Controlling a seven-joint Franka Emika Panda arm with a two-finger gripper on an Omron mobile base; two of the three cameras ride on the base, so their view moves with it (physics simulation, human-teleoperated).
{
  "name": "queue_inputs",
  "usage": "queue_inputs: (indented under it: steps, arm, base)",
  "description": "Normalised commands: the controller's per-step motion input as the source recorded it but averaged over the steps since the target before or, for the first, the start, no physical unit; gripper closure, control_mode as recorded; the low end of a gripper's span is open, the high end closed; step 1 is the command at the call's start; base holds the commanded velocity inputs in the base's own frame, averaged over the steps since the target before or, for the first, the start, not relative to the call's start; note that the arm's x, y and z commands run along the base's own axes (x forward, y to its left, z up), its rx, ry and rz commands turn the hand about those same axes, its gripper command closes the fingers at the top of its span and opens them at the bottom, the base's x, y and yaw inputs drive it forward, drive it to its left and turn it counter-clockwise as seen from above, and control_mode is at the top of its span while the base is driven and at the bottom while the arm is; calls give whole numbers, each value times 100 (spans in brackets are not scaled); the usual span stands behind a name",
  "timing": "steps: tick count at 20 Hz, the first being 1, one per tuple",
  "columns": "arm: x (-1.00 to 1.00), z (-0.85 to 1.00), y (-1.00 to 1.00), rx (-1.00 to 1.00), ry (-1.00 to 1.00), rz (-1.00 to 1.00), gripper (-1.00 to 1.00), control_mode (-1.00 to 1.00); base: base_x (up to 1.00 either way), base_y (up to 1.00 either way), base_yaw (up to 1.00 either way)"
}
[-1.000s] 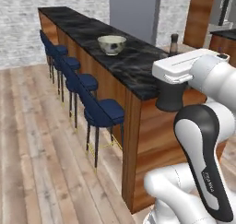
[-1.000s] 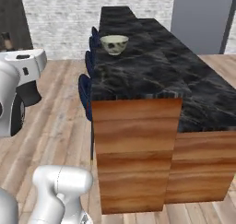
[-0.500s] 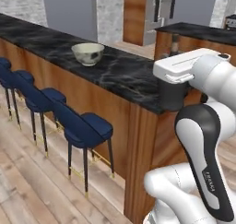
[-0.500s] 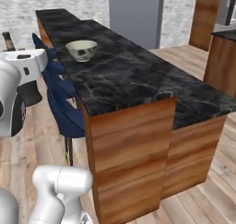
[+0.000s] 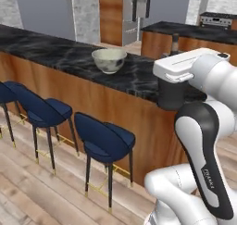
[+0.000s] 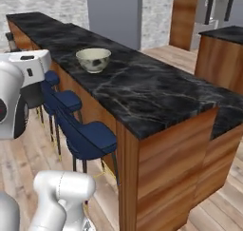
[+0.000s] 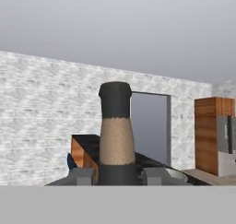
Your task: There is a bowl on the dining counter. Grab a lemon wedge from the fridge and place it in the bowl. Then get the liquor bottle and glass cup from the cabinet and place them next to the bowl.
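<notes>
With its jaws clenched on the liquor bottle (image 7: 116,135), whose dark cap and tan neck rise upright between the two fingertips, the gripper (image 7: 116,176) hangs near the dark marble dining counter (image 6: 142,90), the bowl (image 5: 109,60) standing ahead on it.

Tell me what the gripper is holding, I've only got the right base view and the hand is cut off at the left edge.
Observer: In the hand view the gripper is closed on the liquor bottle, gripped at the neck.
Operator: Is it tilted?
Observer: No, the neck stands straight up between the fingertips, with the dark cap on top.
Operator: Where is it relative to the bowl?
Observer: In the left base view the bottle top pokes up behind the hand, to the right of the bowl and apart from it.
</notes>
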Motion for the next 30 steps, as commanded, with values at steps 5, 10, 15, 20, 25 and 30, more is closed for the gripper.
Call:
queue_inputs:
  steps: [5,10,15,20,25,30]
  arm:
    - [0,0,0,0,0,0,100,100]
    - [0,0,0,0,0,0,100,100]
    - [0,0,0,0,0,0,100,100]
    - [0,0,0,0,0,0,100,100]
    - [0,0,0,0,0,0,100,100]
    - [0,0,0,0,0,0,100,100]
  base:
    - [27,100,-35]
    - [37,100,-42]
    - [40,97,-48]
    - [26,76,-62]
    - [11,60,-71]
    - [6,12,-66]
